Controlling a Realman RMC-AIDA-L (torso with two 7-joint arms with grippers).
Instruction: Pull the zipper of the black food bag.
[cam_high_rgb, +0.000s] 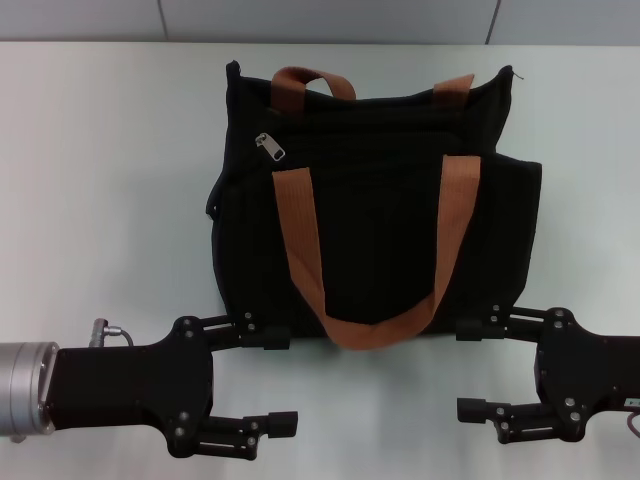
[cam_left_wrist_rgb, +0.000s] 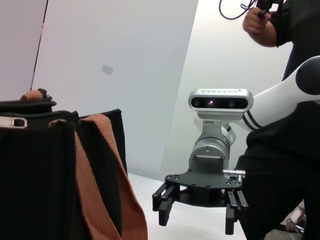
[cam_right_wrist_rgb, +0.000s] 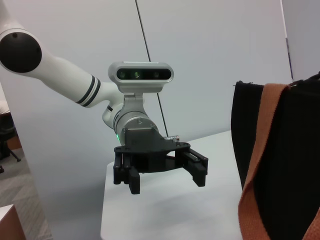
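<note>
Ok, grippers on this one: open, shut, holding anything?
Left gripper: open, empty, near the black food bag.
Right gripper: open, empty, also near the bag.

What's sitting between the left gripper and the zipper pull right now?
In the head view, only black bag fabric and one leg of the near orange strap lie between the left gripper and the zipper pull.
</note>
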